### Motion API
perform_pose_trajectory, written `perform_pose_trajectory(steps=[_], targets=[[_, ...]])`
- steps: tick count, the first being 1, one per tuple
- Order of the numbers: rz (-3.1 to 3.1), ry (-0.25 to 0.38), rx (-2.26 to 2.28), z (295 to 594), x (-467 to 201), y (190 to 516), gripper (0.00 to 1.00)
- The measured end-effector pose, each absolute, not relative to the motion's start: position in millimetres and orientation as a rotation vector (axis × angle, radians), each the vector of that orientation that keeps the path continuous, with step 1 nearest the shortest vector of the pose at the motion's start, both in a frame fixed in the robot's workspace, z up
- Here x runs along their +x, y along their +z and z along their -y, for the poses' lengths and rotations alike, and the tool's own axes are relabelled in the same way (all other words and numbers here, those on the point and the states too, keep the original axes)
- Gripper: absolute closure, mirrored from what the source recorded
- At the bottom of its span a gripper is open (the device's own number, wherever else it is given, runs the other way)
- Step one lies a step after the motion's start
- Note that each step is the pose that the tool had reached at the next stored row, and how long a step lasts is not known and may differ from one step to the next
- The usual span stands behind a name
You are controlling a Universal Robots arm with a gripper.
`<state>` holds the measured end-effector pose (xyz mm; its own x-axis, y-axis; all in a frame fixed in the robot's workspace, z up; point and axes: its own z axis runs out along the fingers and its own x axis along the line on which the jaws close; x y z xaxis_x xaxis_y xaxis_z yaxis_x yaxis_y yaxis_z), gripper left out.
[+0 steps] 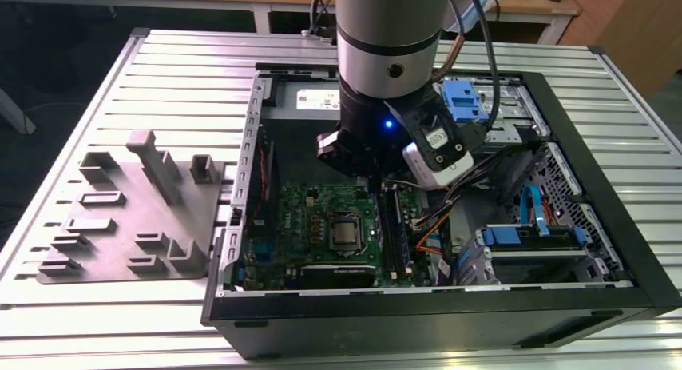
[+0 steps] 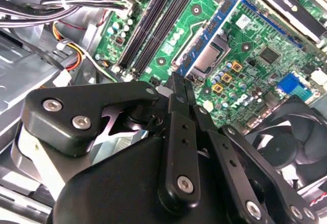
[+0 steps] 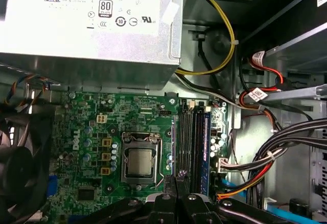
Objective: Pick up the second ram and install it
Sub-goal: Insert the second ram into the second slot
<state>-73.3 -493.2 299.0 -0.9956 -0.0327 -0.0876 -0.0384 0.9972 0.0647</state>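
Note:
My gripper [image 2: 178,78] hangs above the motherboard [image 1: 309,226] inside the open computer case, beside the processor socket [image 3: 139,162]. Its black fingertips are pressed together in both wrist views, gripper [image 3: 176,180]. In the second wrist view the second ram [image 2: 214,32], a thin stick that looks bluish, runs out from between the fingertips. It lies parallel to the black memory slots [image 2: 153,24] and is held off the board. In the first wrist view the slots [image 3: 188,142] lie just past the fingertips, with a blue strip [image 3: 204,147] on their cable side. The arm [image 1: 384,82] stands over the slots [image 1: 397,234].
The silver power supply [image 3: 92,29] closes the back of the case. Cable bundles [image 3: 276,162] crowd the side beyond the slots. A black fan [image 2: 291,142] sits past the socket. Outside the case, on the exterior view's left, lies a grey holder plate [image 1: 128,218] with upright blocks.

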Motion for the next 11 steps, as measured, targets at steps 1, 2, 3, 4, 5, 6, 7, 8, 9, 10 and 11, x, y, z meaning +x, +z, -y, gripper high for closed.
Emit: perform_pose_trajectory(steps=[1,2,3,4,5,6,7,8,9,10,11], targets=[[-3.053,0.101,-0.054,493.2,-73.3,299.0,0.92],[-3.053,0.101,-0.054,493.2,-73.3,299.0,0.92],[-3.053,0.101,-0.054,493.2,-73.3,299.0,0.92],[-3.053,0.101,-0.054,493.2,-73.3,299.0,0.92],[-3.06,0.102,-0.054,493.1,-73.1,298.8,0.92],[-3.071,0.103,-0.054,493.1,-73.0,298.9,0.92],[-3.081,0.103,-0.053,493.2,-72.8,298.9,0.92],[-3.091,0.104,-0.053,493.2,-72.7,298.8,0.92],[-3.093,0.104,-0.053,493.2,-72.7,298.9,0.92],[-3.093,0.104,-0.053,493.2,-72.7,298.9,0.92],[-3.094,0.104,-0.053,493.2,-72.7,298.9,0.92]])
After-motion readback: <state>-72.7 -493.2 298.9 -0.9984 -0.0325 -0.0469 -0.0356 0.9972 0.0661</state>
